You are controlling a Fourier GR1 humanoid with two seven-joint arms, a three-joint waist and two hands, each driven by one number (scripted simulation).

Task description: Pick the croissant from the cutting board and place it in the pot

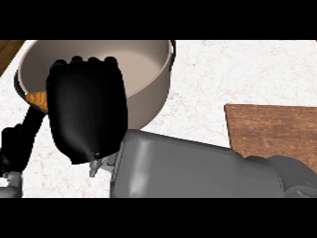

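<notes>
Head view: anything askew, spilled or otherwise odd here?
Nothing stands out. The pot sits upright on the counter, the cutting board lies flat and bare, and the right hand hangs over the pot beside an orange bit, probably the croissant.

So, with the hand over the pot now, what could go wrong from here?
1. The orange-brown croissant shows only as a sliver by the rim of the round grey metal pot, under the black right hand. If released there, it might catch on the rim instead of dropping inside.
2. The right hand hides part of the pot's opening, so the placement is hard to check.
3. The grey forearm lies close to the brown wooden cutting board and might nudge it when withdrawing.
</notes>
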